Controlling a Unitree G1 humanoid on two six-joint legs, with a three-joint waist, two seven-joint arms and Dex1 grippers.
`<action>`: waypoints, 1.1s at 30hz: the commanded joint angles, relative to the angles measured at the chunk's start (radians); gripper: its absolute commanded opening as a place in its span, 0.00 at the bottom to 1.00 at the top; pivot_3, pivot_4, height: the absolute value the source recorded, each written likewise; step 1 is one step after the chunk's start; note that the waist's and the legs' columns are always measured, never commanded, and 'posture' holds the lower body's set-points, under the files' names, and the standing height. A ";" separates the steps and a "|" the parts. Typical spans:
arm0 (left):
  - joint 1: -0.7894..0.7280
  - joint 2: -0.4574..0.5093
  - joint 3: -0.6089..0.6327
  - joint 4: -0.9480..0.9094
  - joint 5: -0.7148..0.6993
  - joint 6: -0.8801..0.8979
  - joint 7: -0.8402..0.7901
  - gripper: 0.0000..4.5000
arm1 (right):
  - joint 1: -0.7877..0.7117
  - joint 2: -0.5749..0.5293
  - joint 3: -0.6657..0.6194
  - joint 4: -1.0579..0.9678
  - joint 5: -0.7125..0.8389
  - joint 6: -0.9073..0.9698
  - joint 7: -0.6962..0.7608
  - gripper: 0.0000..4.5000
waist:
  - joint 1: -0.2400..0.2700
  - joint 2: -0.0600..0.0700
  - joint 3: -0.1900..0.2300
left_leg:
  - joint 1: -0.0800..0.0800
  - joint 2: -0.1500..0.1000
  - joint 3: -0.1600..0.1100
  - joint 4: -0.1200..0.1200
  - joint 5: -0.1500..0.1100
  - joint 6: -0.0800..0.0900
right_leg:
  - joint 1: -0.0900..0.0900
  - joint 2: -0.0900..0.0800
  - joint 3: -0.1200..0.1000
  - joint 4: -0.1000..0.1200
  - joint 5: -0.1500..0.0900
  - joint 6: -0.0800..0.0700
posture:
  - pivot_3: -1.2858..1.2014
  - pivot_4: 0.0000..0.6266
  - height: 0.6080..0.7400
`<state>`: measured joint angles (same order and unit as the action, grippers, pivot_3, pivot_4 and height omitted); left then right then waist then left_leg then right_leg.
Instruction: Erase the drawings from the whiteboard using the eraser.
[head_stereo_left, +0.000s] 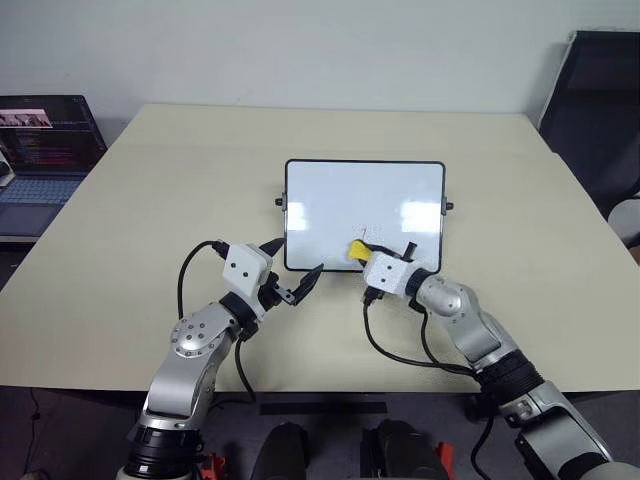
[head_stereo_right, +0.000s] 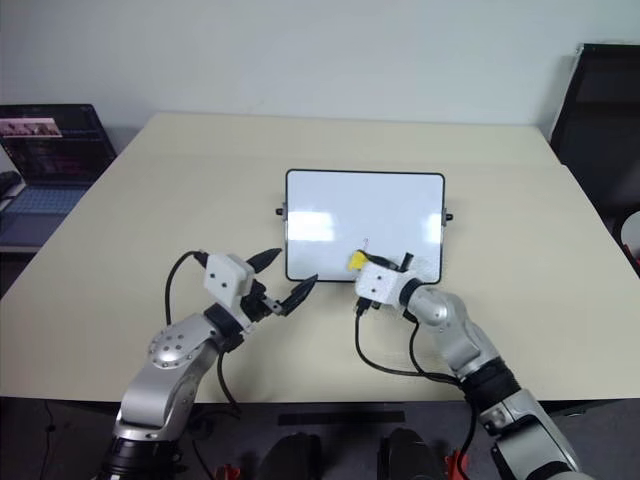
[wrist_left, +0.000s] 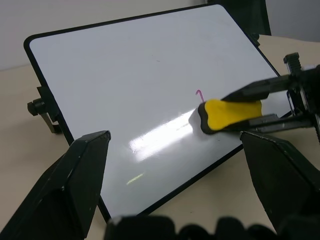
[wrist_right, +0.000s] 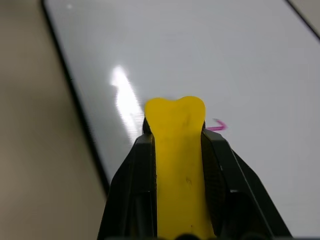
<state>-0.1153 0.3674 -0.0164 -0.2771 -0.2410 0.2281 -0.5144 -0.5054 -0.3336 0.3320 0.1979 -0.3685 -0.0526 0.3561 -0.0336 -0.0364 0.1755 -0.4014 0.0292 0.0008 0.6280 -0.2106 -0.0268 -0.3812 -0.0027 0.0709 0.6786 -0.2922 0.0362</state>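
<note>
A pale beige desk (head_stereo_left: 120, 260) stood against a plain light wall, with an open laptop (head_stereo_left: 40, 150) off its far left corner and a dark chair (head_stereo_left: 600, 110) off the far right. The whiteboard (head_stereo_left: 340, 200) lay near the middle of the desk, its thin black frame rounded at the corners and a small black knob on each short side.

The right gripper (head_stereo_left: 368, 256) reached over the near edge of the board. Its jaws were clamped on the eraser (head_stereo_left: 356, 250), one black finger along each long side of the yellow block, as the right wrist view showed. The eraser's far end stuck out past the fingertips and sat low over the white surface, in the near part of the board, about midway across. Whether it pressed on the board could not be told.

Of the drawings (wrist_left: 200, 93), a short pink hooked stroke showed just beyond the eraser's tip, on the side farther from the robot. Fainter marks nearby in the head views were too small to read.

The left gripper (head_stereo_left: 292, 270) hung at the board's near left corner, with its jaws spread wide and nothing between them. One finger lay over the frame at that corner, the other with its tip over the board's near edge.
</note>
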 joint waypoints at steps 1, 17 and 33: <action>-0.025 -0.002 0.000 -0.030 -0.006 -0.015 -0.007 1.00 | -0.065 0.024 -0.081 -0.027 0.041 -0.021 -0.060 0.20 | 0.000 0.000 0.000 | 0.000 0.000 0.000 0.000 0.000 0.000 | -0.001 0.000 0.000 0.000 0.000 0.000 | 0.52 0.24 1.00; -0.025 -0.003 0.008 -0.023 0.000 -0.026 -0.014 1.00 | -0.056 0.016 -0.026 0.094 -0.034 -0.004 -0.061 0.20 | -0.001 0.000 0.000 | -0.007 0.000 0.000 -0.002 0.000 0.000 | -0.007 0.000 -0.001 0.000 0.002 -0.004 | 0.52 0.24 1.00; -0.001 -0.008 0.005 -0.035 0.003 -0.031 -0.003 1.00 | 0.066 0.000 -0.013 -0.013 -0.051 0.051 -0.031 0.20 | 0.000 -0.001 0.000 | -0.005 0.000 0.000 0.000 0.000 0.000 | -0.005 0.000 0.000 0.000 0.002 -0.004 | 0.52 0.24 1.00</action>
<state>-0.1152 0.3604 -0.0138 -0.2743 -0.2391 0.2104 -0.5208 -0.4656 -0.3155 0.3158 0.1842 -0.4072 -0.0406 0.3080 -0.0338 -0.0370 0.1752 -0.4067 0.0292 0.0004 0.6279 -0.2107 -0.0270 -0.3867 -0.0026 0.0704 0.6787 -0.2902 0.0325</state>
